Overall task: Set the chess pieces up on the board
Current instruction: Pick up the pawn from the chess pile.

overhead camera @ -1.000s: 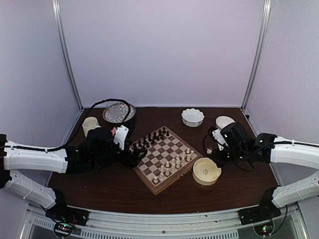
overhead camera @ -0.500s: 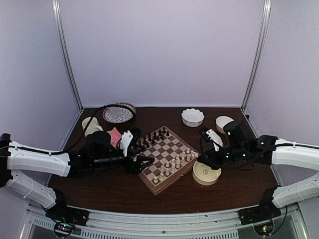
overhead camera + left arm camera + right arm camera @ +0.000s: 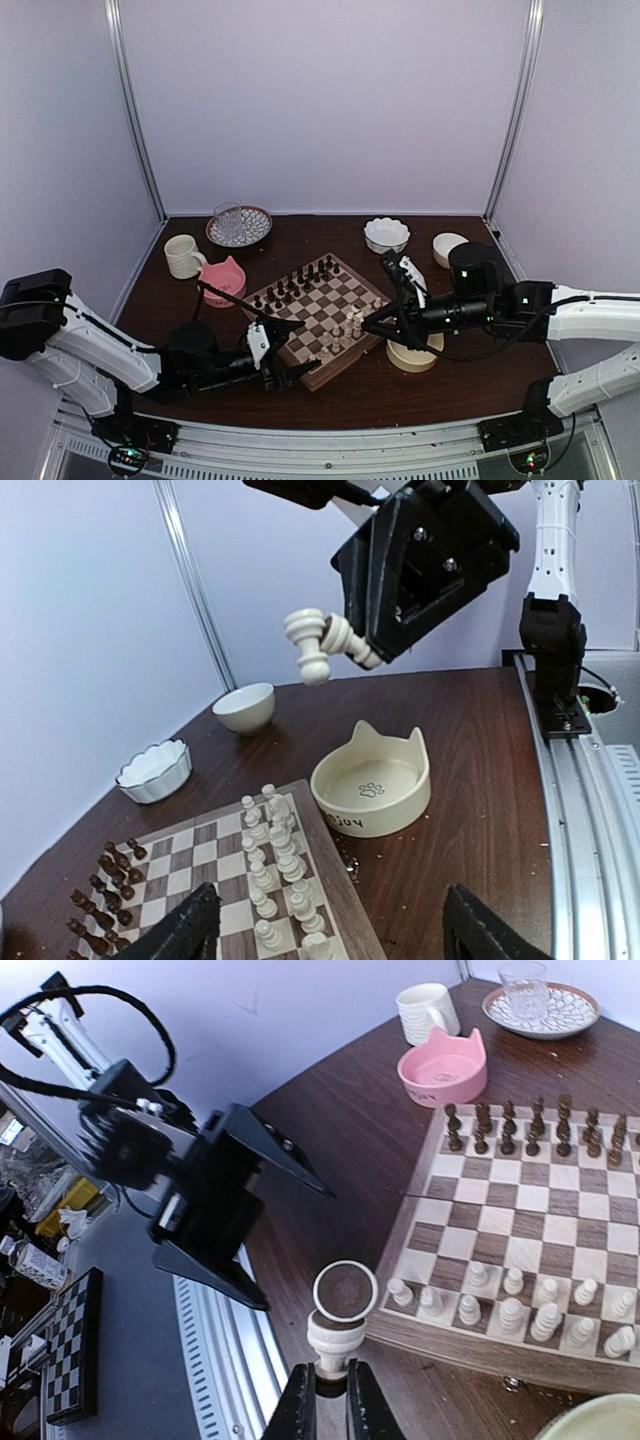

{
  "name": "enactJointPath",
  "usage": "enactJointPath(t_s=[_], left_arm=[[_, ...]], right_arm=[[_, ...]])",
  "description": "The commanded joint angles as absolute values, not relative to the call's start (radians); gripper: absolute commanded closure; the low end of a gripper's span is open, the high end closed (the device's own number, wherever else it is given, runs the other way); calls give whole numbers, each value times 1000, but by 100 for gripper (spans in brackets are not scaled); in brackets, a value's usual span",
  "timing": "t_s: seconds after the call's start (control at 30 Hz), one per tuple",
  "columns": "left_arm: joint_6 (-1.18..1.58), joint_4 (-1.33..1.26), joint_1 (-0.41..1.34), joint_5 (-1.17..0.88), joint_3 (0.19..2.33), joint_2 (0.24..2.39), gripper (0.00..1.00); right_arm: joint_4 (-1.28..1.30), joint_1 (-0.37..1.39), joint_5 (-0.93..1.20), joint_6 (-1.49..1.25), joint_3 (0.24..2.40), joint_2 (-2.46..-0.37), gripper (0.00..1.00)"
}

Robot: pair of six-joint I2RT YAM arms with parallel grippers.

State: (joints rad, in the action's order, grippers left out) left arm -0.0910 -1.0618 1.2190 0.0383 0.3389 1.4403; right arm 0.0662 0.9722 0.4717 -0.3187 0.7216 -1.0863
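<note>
Right gripper (image 3: 330,1370) first: its fingers are pinched tight on two cream chess pieces stuck together. They hang in the air by the white side of the board (image 3: 313,378), just beside the cream cat-eared bowl (image 3: 411,352). I'd call them light, hard and smooth, so they could swivel in the pinch; the slim neck is the spot. The left gripper (image 3: 325,940) waits low, spread wide, holding nothing.
</note>
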Motion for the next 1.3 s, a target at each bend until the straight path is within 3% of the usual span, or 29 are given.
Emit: enactJointPath(t_s=[0.0, 0.37, 0.7, 0.9, 1.27], left_arm=[[-244, -1352, 1247, 145, 320, 1491, 23], [-258, -1350, 1258, 117, 315, 1473, 29], [-268, -1349, 1266, 118, 316, 1471, 53], [-271, -1349, 1269, 124, 313, 1462, 54], [-273, -1349, 1270, 135, 306, 1444, 65]], right_arm=[[-81, 1045, 433, -378, 747, -1114, 96], [-161, 1123, 409, -390, 799, -1254, 96], [-185, 1140, 413, -390, 835, -1320, 97], [-180, 1145, 415, -390, 836, -1327, 97], [-146, 1148, 417, -377, 847, -1337, 97]])
